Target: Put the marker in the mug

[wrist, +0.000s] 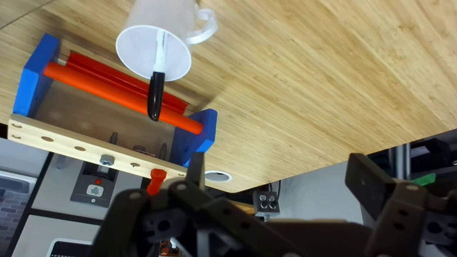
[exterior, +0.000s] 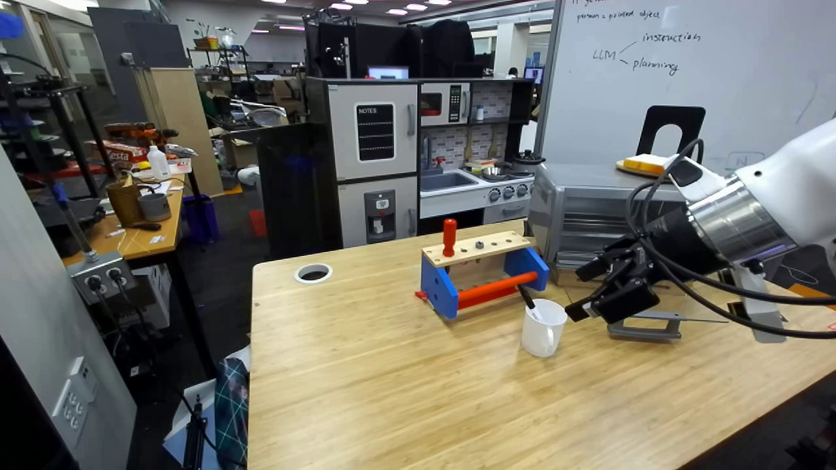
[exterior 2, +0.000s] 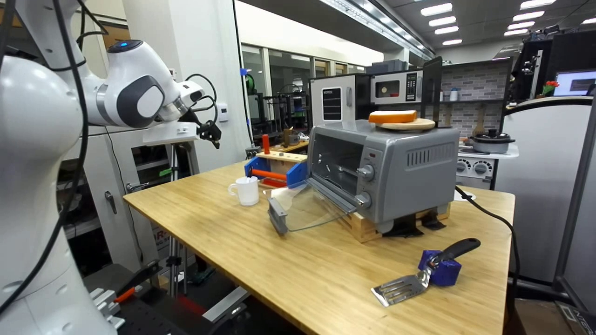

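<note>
Inside the mug (wrist: pixel 157 16), the marker (wrist: pixel 157 76) leans w/ its black end past the rim, so your placing step looks done, &, w/ the gripper (wrist: pixel 276 167) spread wide & empty, you prob just need to retreat w/o bumping the mug.

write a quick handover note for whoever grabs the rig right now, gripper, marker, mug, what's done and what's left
Gripper: the black two-finger Robotiq gripper is open and empty.
Things: the plain white cylindrical mug stands upright on the light wood-grained table, near the red-and-blue toy workbench with a wooden top. The slim white marker with a black cap leans inside the mug, cap end out past the rim.
Done: the marker is in the mug.
Left: apparently nothing of the task; perhaps just back the gripper away without knocking the mug.
</note>
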{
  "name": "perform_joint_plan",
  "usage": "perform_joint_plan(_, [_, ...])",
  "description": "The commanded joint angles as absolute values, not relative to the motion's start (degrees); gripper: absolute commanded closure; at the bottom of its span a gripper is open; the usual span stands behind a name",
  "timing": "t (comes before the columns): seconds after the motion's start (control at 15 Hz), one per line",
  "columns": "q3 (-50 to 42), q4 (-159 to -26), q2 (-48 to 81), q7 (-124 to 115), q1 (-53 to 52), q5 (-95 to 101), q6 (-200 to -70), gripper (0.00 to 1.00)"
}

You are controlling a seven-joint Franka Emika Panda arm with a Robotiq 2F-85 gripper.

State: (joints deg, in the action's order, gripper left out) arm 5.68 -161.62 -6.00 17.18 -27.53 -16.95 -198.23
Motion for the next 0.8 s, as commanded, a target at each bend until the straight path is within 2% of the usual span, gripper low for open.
perform_joint_plan(0.0, [5.8,-161.5,-6.0,17.2,-27.5,-17.3,-198.2,0.00])
perform_joint_plan(0.73, [5.8,-161.5,-6.0,17.3,-26.8,-17.4,-198.2,0.00])
